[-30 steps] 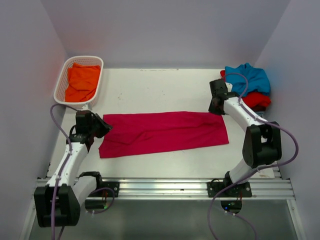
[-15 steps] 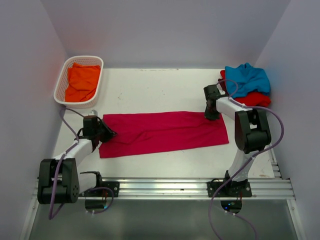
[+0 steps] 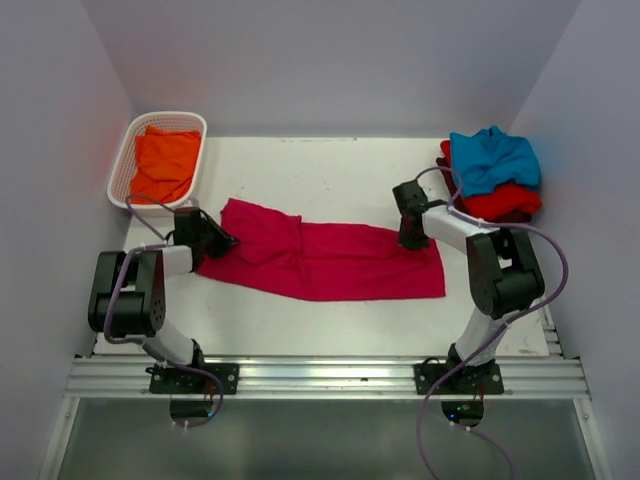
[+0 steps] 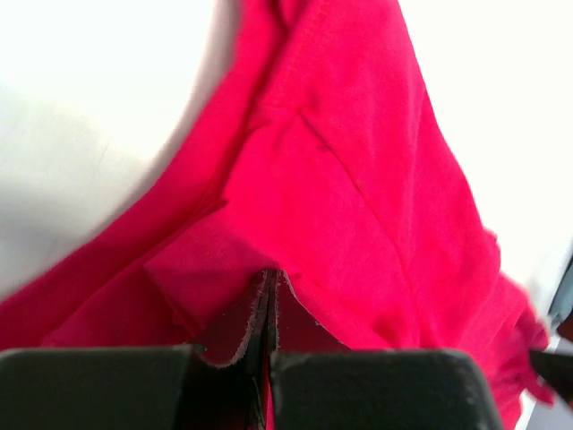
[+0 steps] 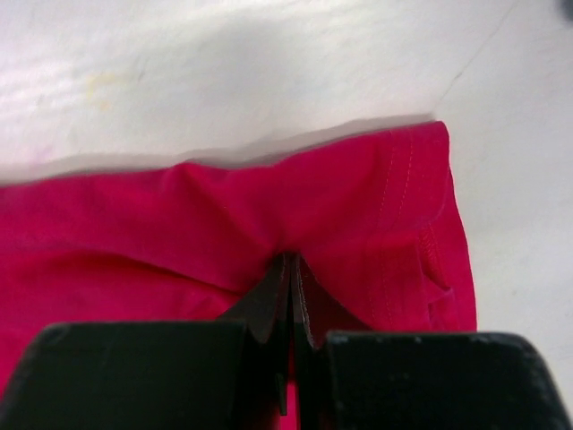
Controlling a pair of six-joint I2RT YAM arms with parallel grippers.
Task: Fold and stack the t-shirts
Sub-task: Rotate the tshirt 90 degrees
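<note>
T-shirt (image 3: 330, 262) — left claw (image 3: 226, 241), right claw (image 3: 409, 241) low

No legible text or markings anywhere

Even bright overhead light, soft shadows, wrist views blurred and overexposed

Far-left corner of table (image 3: 320, 175): basket (image 3: 118, 172) in way. Far-right corner: shirt pile (image 3: 492, 160). Across middle: crimson shirt (image 3: 330, 262). Open passage: far edge between basket and pile; strip along near edge.
</note>
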